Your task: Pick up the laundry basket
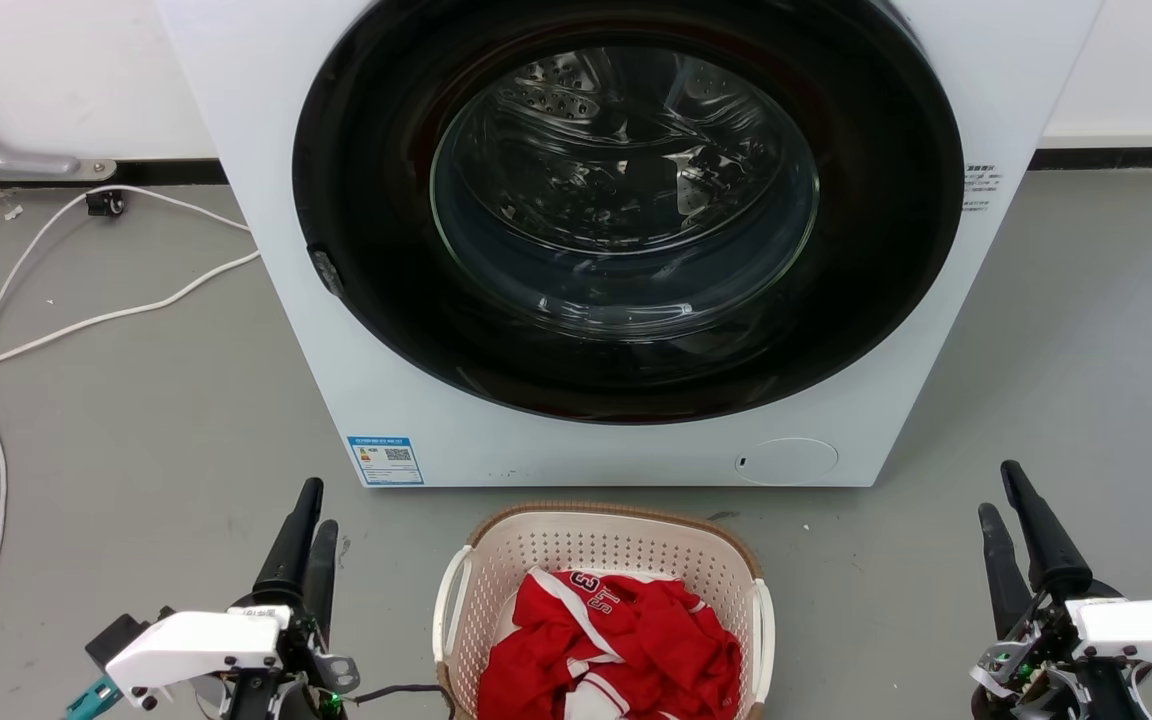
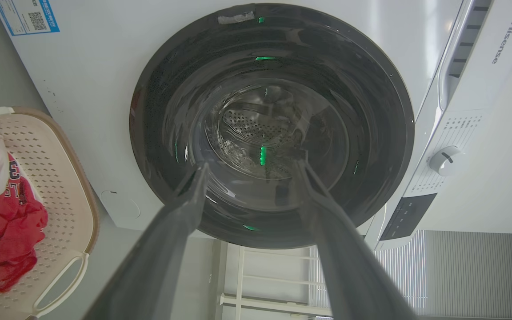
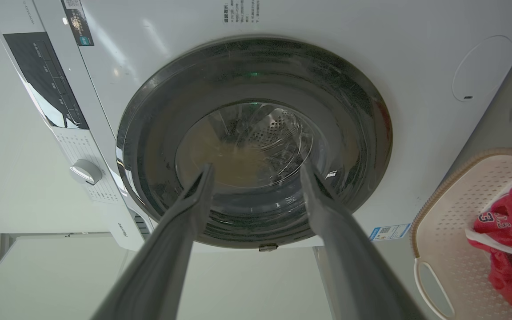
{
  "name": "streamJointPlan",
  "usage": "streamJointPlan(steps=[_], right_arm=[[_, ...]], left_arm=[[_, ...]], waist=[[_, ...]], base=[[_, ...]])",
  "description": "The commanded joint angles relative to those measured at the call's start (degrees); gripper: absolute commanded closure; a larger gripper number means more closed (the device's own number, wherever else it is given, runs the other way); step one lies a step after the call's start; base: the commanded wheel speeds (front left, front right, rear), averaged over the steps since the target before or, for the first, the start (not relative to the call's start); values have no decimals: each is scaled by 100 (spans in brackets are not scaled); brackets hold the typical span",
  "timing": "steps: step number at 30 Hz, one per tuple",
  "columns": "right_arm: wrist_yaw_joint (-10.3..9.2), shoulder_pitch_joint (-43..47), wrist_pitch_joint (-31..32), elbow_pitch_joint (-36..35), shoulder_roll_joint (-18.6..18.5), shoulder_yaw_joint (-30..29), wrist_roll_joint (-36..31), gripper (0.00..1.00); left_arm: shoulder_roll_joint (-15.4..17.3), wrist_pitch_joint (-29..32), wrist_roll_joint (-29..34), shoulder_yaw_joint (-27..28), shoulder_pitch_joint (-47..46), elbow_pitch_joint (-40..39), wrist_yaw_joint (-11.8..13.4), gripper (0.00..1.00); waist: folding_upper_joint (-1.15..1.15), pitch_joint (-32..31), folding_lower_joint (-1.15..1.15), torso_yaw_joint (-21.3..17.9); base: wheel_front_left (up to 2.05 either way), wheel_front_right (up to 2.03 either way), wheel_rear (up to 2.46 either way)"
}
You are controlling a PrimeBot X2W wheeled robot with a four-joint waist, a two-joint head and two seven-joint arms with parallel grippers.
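The grey floor (image 1: pixel 136 420) carries everything. A white washer (image 1: pixel 276 250) stands at its far side against the wall, its round dark door (image 1: pixel 626 380) shut, the steel drum showing through the glass. Just in front of the washer, in the middle of the floor's near edge, sits the basket (image 1: pixel 586 548) – cream, perforated, brown rim, a white loop handle on each side. It is near the washer's foot but does not touch it. A crumpled red-and-white shirt (image 1: pixel 626 650) lies inside.

The left gripper (image 1: pixel 319 508) hangs over the floor to the left of the basket and the right gripper (image 1: pixel 997 490) well off to its right – both clear of it. In the wrist views each pair of fingers stands spread wide, pointing at the door, with nothing between them.

A white cable (image 1: pixel 86 325) trails across the floor's left side. A small blue-edged sticker (image 1: pixel 385 460) sits at the washer's lower left corner.
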Motion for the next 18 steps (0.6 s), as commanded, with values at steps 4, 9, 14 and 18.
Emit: streamJointPlan(steps=[4, 9, 14, 18], right_arm=[[1, -79, -165, -138, -67, 68, -244, 0], [1, -99, -300, -193, -112, 72, -792, 0], [1, -100, -424, -327, -98, 80, -1542, 0], [1, -83, -519, -423, -80, 99, -2134, 0]], left_arm=[[17, -152, 321, -134, -271, -98, -5, 0], [18, -281, 884, -205, -325, -182, -6, 0], [18, -404, 1431, -245, -355, -307, -7, 0], [19, -497, 1968, -356, -380, -375, 10, 0]], waist=[[0, 17, 0, 9], [0, 40, 0, 13], [0, 63, 0, 16], [0, 78, 0, 21]], base=[[0, 0, 0], [0, 0, 0], [0, 0, 0], [0, 0, 0]])
